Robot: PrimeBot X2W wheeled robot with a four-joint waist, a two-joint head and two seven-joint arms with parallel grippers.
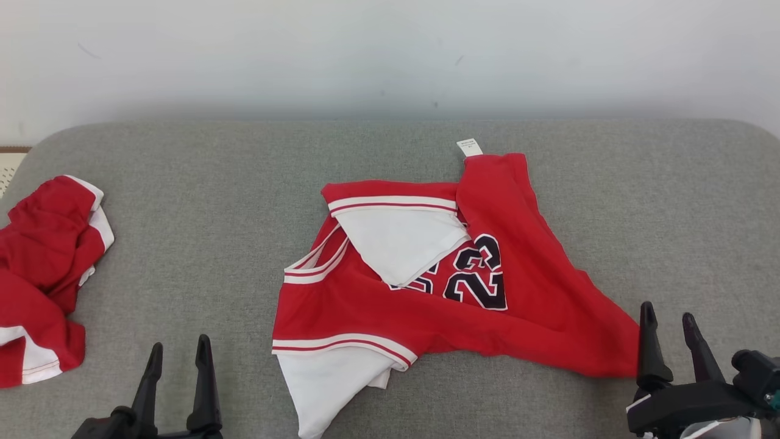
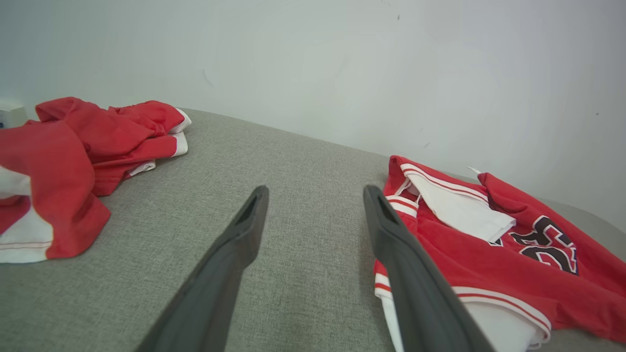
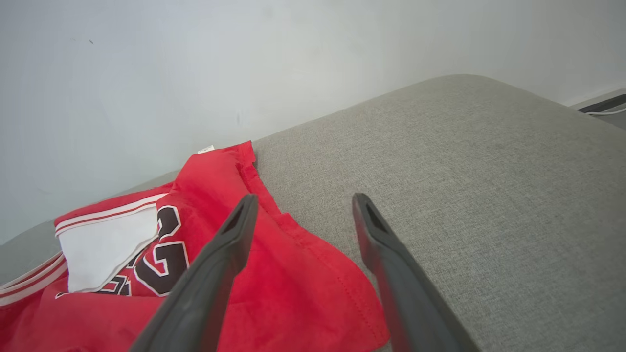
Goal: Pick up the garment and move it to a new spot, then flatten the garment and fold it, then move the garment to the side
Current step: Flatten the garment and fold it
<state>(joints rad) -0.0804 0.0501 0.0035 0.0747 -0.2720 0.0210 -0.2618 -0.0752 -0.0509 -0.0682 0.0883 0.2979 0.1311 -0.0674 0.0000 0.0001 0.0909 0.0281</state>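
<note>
Black right pincer [image 1: 667, 311] at lower right, spread wide, gripping nothing, its left finger just beside the near right corner of the garment [image 1: 536, 292]. Left pincer [image 1: 180, 341] at lower left, equally wide, empty, above bare grey table [image 1: 201, 201]. Garment rumpled mid-table, white panels folded over, numerals showing. Red-and-white bundle [image 1: 42, 262] at the table's left edge.

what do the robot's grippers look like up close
The left gripper and the right gripper each have two long, matte black fingers that taper to narrow tips, with a recessed slot near each tip. Each pair rises from a black blocky base. The right gripper's base has a white edge and a small teal part.
</note>
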